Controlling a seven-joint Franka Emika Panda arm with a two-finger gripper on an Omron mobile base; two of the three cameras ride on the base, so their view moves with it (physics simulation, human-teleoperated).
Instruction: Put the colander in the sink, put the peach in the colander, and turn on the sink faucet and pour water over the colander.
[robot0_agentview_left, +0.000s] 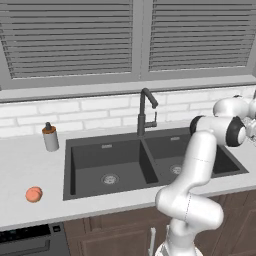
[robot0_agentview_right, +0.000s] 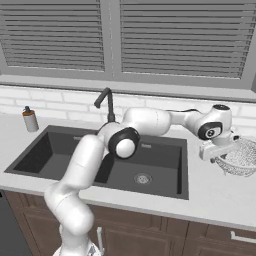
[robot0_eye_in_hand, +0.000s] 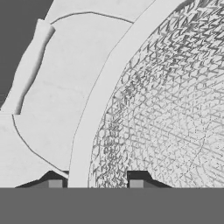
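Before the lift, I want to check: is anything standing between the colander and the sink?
Nothing visible does. The colander sits on the counter right of the sink, the tool straddling its rim. The near basin between them holds nothing, and the faucet stands behind.

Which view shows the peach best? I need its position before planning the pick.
The left base view: the peach sits in full sight on the counter, left of the sink.
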